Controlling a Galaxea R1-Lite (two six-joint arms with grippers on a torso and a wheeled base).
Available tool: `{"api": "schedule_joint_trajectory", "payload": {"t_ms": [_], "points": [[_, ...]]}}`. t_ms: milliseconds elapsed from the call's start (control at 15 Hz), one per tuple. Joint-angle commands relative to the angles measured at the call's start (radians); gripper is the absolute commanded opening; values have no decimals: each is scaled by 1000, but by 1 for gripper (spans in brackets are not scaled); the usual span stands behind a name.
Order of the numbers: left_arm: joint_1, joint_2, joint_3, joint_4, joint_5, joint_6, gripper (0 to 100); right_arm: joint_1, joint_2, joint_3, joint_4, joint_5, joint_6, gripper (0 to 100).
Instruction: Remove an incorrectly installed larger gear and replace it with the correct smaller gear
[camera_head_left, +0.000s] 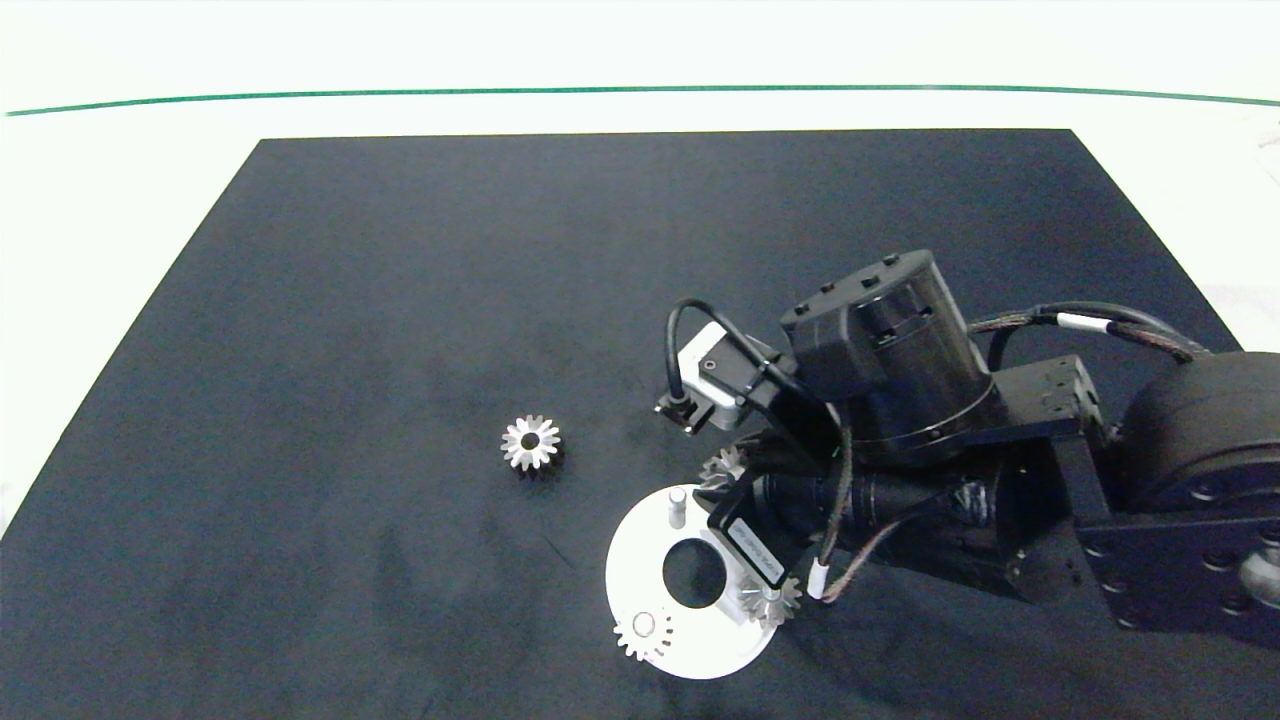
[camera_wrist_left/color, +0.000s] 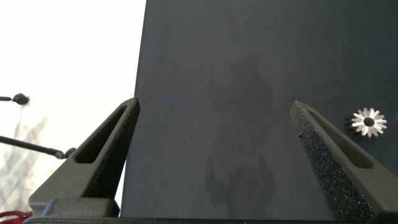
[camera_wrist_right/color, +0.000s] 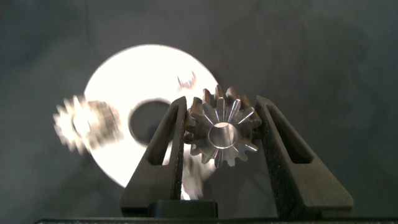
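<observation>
The right gripper (camera_wrist_right/color: 222, 134) is over the white round plate (camera_head_left: 640, 560) w/ a hole in the middle, and its 2 fingers (camera_wrist_right/color: 168, 146) pinch a silver gear (camera_wrist_right/color: 222, 132) w/ a wide hole, the smaller gear, held just above the plate. A bare peg (camera_head_left: 677, 505) stands on the plate. The plate has 2 more gears: one whitish flat gear (camera_head_left: 643, 632) at its near edge & one silver gear (camera_head_left: 770, 600) at its right edge. The larger gear (camera_head_left: 530, 442) lies alone on the dark mat (camera_head_left: 400, 300), left of the plate & well apart. The left gripper (camera_wrist_left/color: 214, 155) hangs over the mat's left edge w/ fingers spread wide, nothing between them
</observation>
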Motion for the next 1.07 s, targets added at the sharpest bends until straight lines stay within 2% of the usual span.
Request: {"api": "schedule_joint_trajectory", "payload": {"t_ms": [67, 267, 400, 1067], "points": [[0, 2, 0, 2, 3, 1, 100, 23, 73, -54, 6, -2, 0, 31], [0, 2, 0, 2, 4, 1, 100, 35, 88, -59, 8, -2, 1, 31], [0, 2, 0, 2, 3, 1, 100, 33, 94, -59, 8, -2, 15, 31], [-1, 1, 1, 6, 3, 1, 100, 23, 125, -74, 8, -2, 20, 31]]}}
